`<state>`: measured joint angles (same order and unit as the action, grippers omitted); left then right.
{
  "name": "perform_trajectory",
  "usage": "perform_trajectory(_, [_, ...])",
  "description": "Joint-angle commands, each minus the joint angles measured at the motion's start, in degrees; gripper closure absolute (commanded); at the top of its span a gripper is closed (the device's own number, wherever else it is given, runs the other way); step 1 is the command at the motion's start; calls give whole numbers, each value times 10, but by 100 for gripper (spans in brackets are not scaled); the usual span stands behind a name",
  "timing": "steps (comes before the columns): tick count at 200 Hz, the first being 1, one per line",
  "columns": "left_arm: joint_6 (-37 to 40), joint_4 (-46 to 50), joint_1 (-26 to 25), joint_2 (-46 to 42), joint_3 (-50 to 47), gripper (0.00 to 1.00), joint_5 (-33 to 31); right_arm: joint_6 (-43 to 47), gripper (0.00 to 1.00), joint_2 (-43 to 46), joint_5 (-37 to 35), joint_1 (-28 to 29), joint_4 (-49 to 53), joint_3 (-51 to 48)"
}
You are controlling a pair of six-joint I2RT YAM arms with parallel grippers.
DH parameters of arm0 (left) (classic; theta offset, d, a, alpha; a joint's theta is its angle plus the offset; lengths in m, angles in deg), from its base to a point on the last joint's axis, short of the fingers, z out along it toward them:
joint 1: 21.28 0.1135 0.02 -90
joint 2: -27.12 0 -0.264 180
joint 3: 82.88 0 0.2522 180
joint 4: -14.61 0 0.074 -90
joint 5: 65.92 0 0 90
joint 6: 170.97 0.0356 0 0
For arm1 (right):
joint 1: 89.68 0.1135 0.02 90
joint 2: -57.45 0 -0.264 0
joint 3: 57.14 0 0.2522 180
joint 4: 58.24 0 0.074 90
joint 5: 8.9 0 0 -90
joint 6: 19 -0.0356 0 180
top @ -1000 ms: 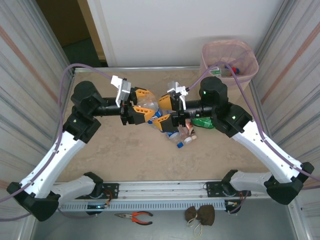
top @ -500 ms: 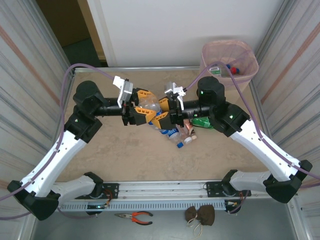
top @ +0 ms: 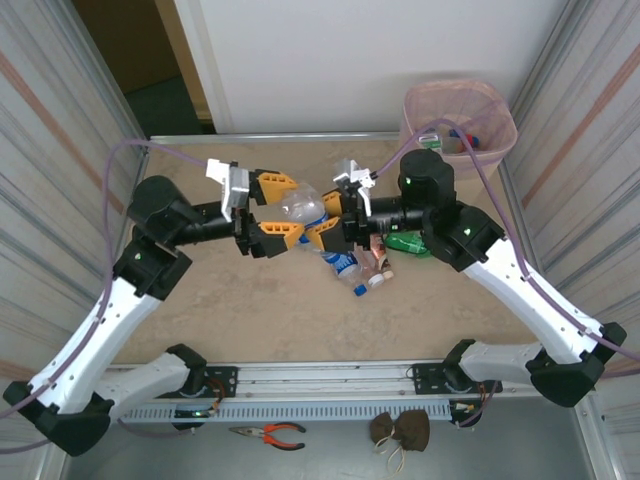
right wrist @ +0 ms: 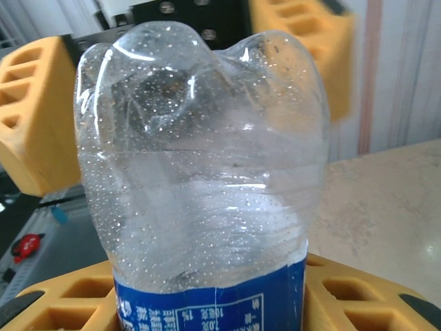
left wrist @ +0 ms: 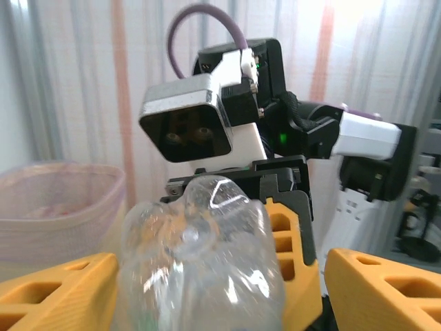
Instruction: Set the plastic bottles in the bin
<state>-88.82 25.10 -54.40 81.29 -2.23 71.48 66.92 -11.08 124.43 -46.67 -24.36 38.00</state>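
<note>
While both arms meet over the middle of the table point(top: 240, 290), my right claw point(top: 316, 220) is clamped on a clear bottle point(top: 303, 207), gripping it at the blue label so that its dented base sticks out towards my left arm. From the right wrist, the clear bottle point(right wrist: 200, 152) stands up out of my right claw point(right wrist: 213, 303), with the label just above the yellow fingers point(right wrist: 69, 303). My left claw point(top: 285, 207) is spread wide around the bottle's base, one finger on either side and neither touching it, so it has hold of nothing. From the left wrist, the clear bottle point(left wrist: 200, 248) sits between the parted fingers point(left wrist: 55, 289) of my left claw point(left wrist: 220, 276), with a gap showing only on the right side. Below the claws, a small heap of bottles point(top: 350, 268) lies on the table, and a green bottle point(top: 405, 243) rests just beside my right forearm. At the far right corner stands the bin point(top: 505, 135), well apart from the claws, with some bottles point(top: 458, 140) already inside its pink liner.
</note>
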Motion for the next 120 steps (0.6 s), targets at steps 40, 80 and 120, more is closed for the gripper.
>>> perform_trajectory(40, [22,-11,4,-56,-47,20,-112,-40,54,18,-53,-137,36,38])
perform_trajectory(80, [8,-27,4,-51,-59,20,-125,-54,53,3,-116,-247,82,75])
perform_trajectory(120, [-4,-40,5,-32,-59,20,-116,-60,54,-40,-190,-352,104,126])
